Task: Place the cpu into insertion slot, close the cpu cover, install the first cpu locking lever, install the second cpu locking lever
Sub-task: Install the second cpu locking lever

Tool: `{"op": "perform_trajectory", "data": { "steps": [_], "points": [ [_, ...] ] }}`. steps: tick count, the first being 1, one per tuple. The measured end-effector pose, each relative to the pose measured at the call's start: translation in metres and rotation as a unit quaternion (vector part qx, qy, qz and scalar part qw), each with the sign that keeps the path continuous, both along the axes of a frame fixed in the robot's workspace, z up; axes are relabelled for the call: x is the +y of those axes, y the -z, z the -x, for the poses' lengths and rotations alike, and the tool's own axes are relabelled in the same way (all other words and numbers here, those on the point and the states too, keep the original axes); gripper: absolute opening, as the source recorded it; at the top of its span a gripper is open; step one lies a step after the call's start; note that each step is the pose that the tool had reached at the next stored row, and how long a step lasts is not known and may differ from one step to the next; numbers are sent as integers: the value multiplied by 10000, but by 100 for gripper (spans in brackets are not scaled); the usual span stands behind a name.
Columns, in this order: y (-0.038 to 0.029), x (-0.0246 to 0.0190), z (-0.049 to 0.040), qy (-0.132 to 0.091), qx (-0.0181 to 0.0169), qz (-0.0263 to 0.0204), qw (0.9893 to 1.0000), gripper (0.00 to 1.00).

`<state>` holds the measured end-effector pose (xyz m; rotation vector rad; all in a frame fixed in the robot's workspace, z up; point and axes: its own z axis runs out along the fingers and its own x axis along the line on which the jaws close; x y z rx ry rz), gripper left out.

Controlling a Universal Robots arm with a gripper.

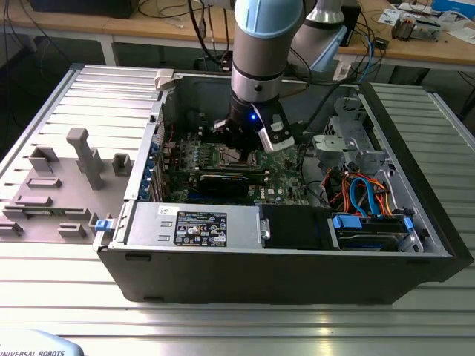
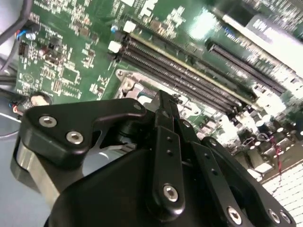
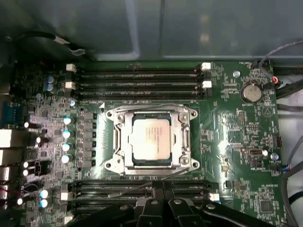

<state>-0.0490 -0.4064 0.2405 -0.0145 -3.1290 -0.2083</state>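
While the arm hung low inside the open computer case point(image 1: 141, 278), the cpu point(image 3: 150, 138) showed in the first wrist view as a small flat square with a dull silver top, lying level in the insertion slot point(image 3: 119, 143). The cpu cover point(image 3: 184, 138), a thin silvery frame with a square window, lay closed around it, so the chip's top showed through the window. A thin wire lever point(image 3: 142, 186) slanted across the board just beside the slot.

The case sat on a ribbed metal table point(image 1: 223, 326). From the exterior view's left to its right, it held a grey labelled power supply point(image 1: 194, 225), the green motherboard point(image 1: 278, 182) behind it, and a bundle of blue and orange cables point(image 1: 364, 194) near a metal drive cage point(image 1: 349, 130).

The end effector point(image 3: 156, 205) hovered just above the motherboard, close by the slot, its black fingers point(image 2: 165, 142) drawn narrowly together and holding nothing.
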Motion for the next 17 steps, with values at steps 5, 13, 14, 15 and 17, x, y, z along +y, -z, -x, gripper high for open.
{"op": "perform_trajectory", "data": {
  "steps": [5, 13, 14, 15, 17],
  "points": [
    [48, -24, 212, 1, 0, 0, 10000, 11],
    [156, -32, 285, 0, 1, -34, 10000, 11],
    [158, -32, 285, -1, 0, -40, 10000, 11],
    [158, -32, 285, -1, 0, -41, 10000, 11],
    [157, -32, 285, 0, 0, -40, 10000, 11]
  ]
}}
